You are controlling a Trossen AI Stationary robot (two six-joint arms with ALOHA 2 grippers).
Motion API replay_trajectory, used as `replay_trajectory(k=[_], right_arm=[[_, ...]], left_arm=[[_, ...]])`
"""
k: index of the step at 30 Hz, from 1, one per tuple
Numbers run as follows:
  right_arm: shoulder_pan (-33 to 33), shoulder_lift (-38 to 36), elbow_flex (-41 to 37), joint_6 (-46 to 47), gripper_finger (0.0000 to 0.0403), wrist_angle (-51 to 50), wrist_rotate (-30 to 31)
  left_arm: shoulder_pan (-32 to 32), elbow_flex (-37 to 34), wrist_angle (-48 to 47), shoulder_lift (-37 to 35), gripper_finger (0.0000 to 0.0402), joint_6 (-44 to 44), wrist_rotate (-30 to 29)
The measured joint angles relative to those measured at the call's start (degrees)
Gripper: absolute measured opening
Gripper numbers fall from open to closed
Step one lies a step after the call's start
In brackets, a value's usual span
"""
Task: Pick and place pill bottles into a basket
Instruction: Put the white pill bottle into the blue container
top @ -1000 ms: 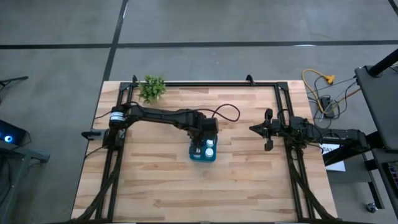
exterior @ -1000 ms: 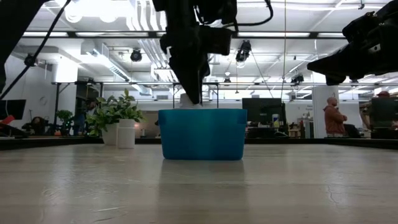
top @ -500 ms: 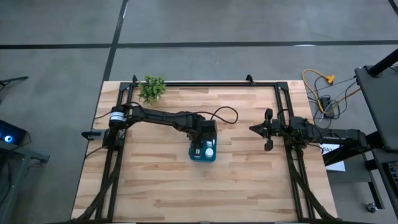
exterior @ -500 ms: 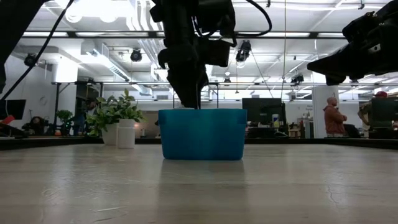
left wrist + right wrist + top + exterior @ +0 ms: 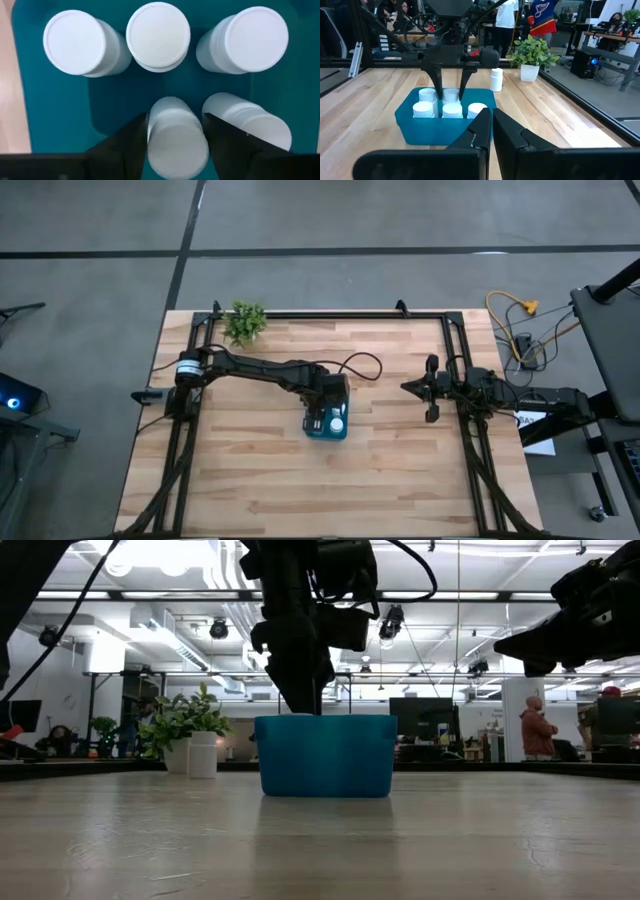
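Now the left gripper (image 5: 176, 131) dips into the teal-blue plastic basket (image 5: 326, 430), jaws loosely straddling a small white pill bottle (image 5: 176, 137); right gripper (image 5: 405, 387) waits far right, clenched.

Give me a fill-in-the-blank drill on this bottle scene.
The basket holds ___ pill bottles. A sixth bottle stands on the table, ___ the basket. The left gripper hangs over the ___. The right gripper waits off to the side, fingers ___.
Missing words: five; outside; basket; shut.
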Motion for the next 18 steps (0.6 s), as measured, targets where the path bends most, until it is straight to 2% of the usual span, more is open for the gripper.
replay_trajectory(k=[5,18], right_arm=[[-0.01,0.0,0.0,-0.29,0.0008,-0.04,0.02],[0.0,0.0,0.0,-0.32,0.0008,-0.04,0.02]], left_arm=[[0.0,0.0,0.0,0.0,0.0208,0.02,0.67],[-0.02,3.12,-0.59,-1.41,0.0216,-0.17,0.84]])
